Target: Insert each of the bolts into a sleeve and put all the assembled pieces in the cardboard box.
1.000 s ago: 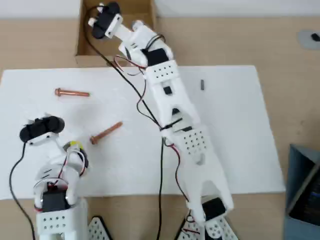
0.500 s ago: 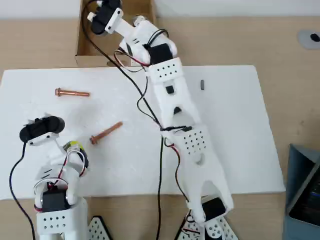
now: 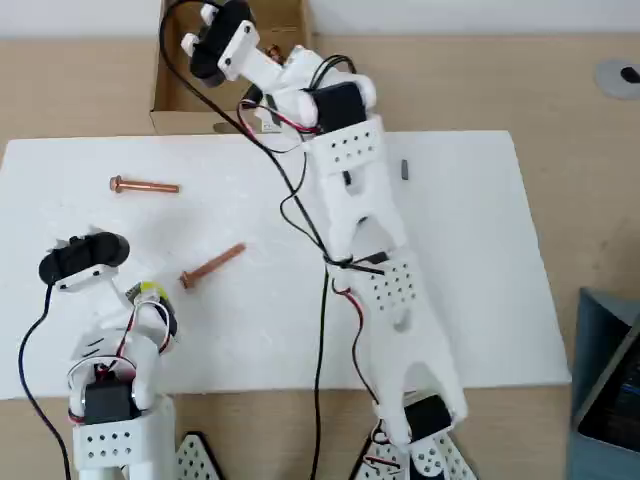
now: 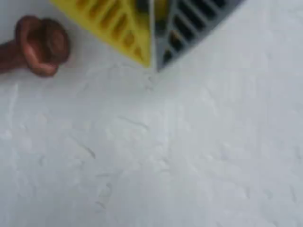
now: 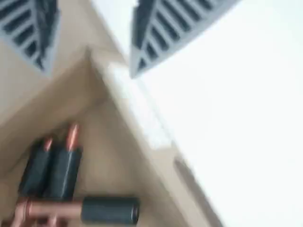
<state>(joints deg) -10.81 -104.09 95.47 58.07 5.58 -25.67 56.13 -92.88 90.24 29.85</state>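
Note:
The cardboard box [image 3: 163,92] stands past the white mat's far edge. My right arm [image 3: 345,190] stretches over it, and my right gripper [image 5: 89,71] hangs open above the box's corner rim [image 5: 124,97]. Inside lie three copper bolts in black sleeves [image 5: 52,170], one crosswise [image 5: 110,209]. Two bare copper bolts rest on the mat, one far left [image 3: 145,185] and one nearer the middle [image 3: 212,265]. A small grey piece [image 3: 405,169] lies on the mat's far right part. My left gripper [image 4: 154,66] is shut, tips on the mat beside a bolt head [image 4: 42,45].
The white mat [image 3: 460,290] covers most of the wooden table. A dark blue-grey bin [image 3: 608,385] stands at the right edge, and a small grey disc [image 3: 620,76] lies at the far right. Black and red cables trail along the right arm.
My right arm has swung slightly to the right over the box, its wrist shifting with it. The left arm and both loose bolts have stayed put.

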